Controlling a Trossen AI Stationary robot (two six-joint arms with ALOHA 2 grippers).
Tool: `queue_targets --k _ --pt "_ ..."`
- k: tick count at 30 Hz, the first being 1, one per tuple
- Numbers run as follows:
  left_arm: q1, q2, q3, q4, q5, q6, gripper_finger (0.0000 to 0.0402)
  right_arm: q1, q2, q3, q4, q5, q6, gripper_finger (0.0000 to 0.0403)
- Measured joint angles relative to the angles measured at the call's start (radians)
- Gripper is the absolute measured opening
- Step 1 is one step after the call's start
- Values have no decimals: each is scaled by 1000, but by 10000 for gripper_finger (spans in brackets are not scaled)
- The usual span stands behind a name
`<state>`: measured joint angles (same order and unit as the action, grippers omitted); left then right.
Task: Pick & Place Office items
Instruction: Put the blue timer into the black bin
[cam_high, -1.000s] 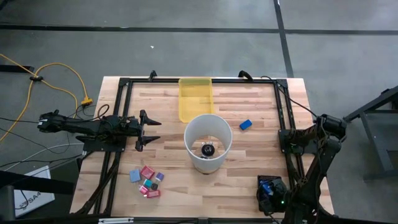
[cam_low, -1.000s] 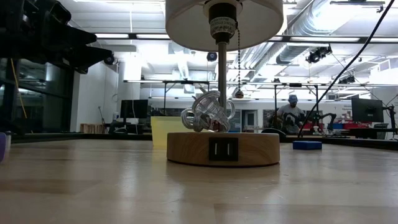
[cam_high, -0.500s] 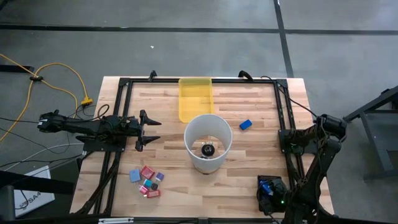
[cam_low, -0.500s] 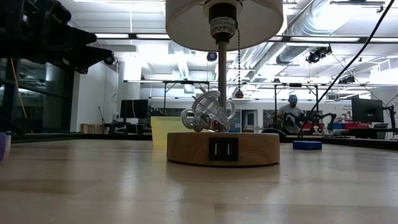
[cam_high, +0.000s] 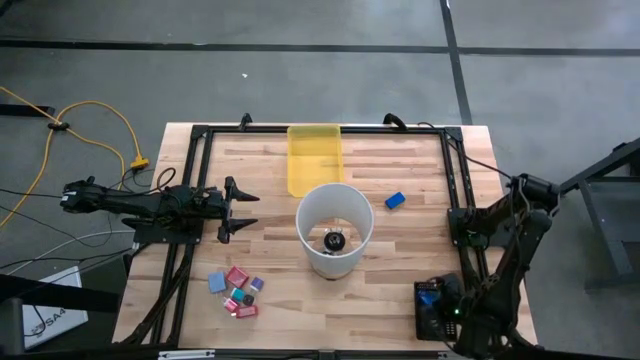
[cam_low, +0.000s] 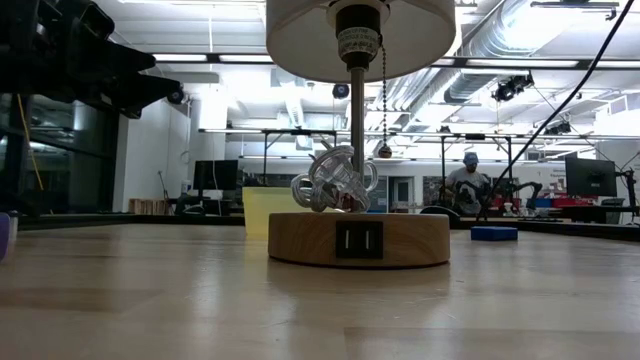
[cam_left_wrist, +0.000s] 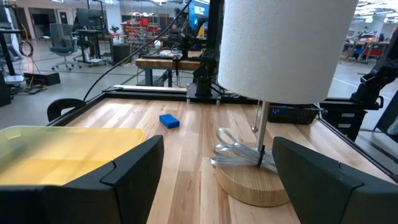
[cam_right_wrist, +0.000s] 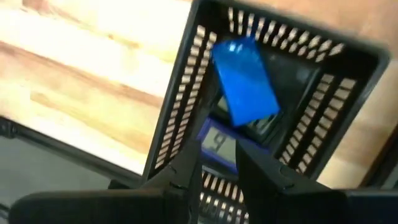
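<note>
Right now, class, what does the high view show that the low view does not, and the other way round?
Only the high view shows the cluster of small coloured pieces on the left arm's side of the table and the black basket on the right arm's side. Only the low view shows the lamp's round wooden base, its pull chain and a person in the room behind. Both show the white lampshade, the yellow tray and the single blue block.
</note>
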<state>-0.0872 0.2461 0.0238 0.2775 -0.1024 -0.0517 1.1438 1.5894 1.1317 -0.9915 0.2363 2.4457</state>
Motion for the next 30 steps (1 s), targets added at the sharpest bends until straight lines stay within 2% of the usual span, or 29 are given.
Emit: queue_targets --k 9,12,16,24,30 --pt "0 0 0 0 0 0 293 -50 -53 0 -117 -5 -40 85" --pt "0 0 0 0 0 0 293 -88 -60 0 -134 -37 -77 85" --pt "0 0 0 0 0 0 293 -174 -64 0 -168 -94 -182 85" --pt "0 0 0 0 0 0 293 -360 -65 0 -218 -139 -394 85" --pt "0 0 0 0 0 0 293 -485 -95 0 -275 -164 -490 85"
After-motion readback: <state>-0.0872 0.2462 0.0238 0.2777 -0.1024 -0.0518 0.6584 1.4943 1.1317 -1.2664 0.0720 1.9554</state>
